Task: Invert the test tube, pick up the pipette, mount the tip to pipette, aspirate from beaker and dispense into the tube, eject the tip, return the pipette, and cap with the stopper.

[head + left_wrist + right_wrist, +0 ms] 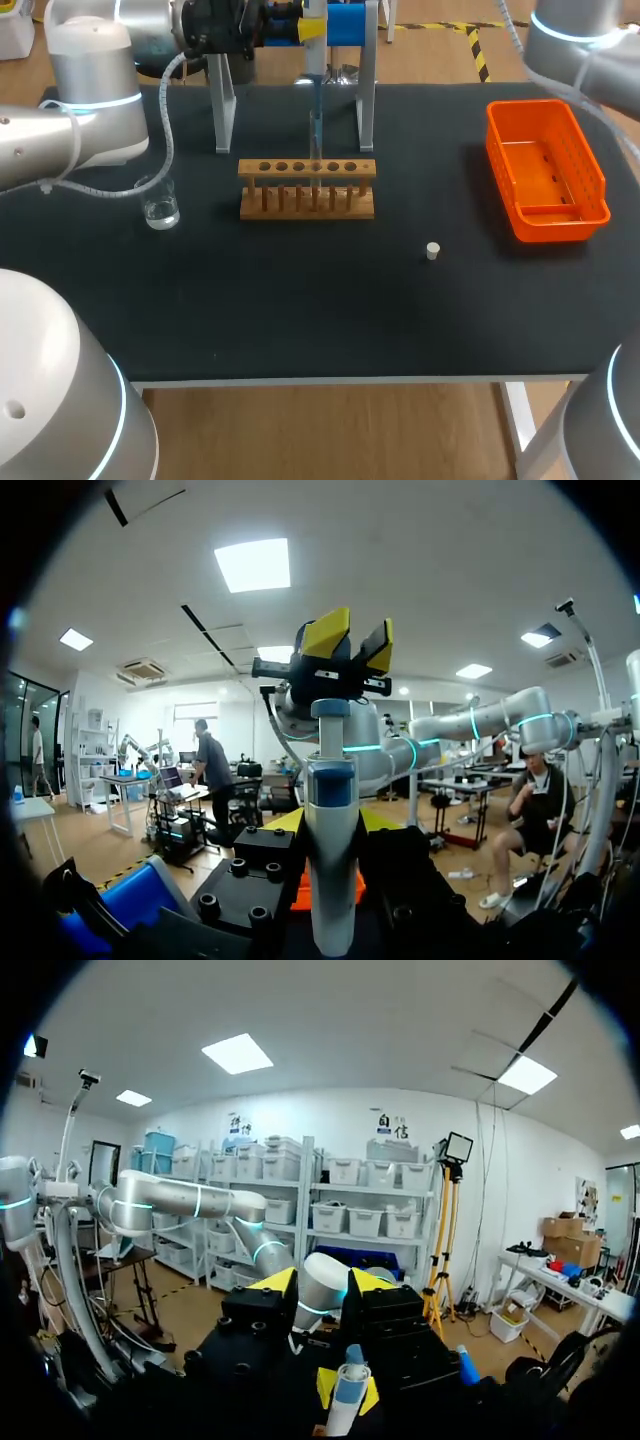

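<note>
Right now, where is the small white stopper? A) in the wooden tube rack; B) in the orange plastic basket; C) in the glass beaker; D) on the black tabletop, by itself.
D: the small white stopper lies on the black tabletop, touching neither the wooden tube rack nor the orange plastic basket.

No legible txt, labels or nos. on anything.
</note>
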Tool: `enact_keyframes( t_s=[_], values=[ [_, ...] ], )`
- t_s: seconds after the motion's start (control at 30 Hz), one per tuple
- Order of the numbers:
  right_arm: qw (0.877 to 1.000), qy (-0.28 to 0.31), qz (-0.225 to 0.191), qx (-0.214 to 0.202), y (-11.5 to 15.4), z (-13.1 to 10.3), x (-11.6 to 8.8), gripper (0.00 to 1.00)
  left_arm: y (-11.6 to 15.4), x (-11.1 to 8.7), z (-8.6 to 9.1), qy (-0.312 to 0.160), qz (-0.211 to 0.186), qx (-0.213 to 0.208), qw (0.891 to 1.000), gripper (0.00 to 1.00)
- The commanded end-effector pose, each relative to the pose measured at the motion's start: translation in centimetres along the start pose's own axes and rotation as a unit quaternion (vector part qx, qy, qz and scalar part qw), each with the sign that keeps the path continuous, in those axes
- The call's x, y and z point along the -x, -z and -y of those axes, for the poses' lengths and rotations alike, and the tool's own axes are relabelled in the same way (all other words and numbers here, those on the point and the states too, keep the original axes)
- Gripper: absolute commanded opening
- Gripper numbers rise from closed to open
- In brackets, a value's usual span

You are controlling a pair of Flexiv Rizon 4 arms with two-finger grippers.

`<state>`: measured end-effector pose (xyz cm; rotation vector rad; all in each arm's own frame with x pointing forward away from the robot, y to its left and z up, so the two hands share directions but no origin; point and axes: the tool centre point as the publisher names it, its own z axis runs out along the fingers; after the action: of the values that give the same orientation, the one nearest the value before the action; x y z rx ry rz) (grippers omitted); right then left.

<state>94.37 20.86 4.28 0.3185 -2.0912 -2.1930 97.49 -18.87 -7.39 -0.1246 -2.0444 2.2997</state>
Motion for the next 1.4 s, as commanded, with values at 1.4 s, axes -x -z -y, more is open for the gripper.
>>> enact_keyframes(
  t_s=[1.4],
  values=[
    [0.992,-0.008,0.086,-0.09,4.7,25.3,-0.3,1.0,0.1,0.2,0.0,0.0,-0.004,0.0,1.0,0.0]
  ],
)
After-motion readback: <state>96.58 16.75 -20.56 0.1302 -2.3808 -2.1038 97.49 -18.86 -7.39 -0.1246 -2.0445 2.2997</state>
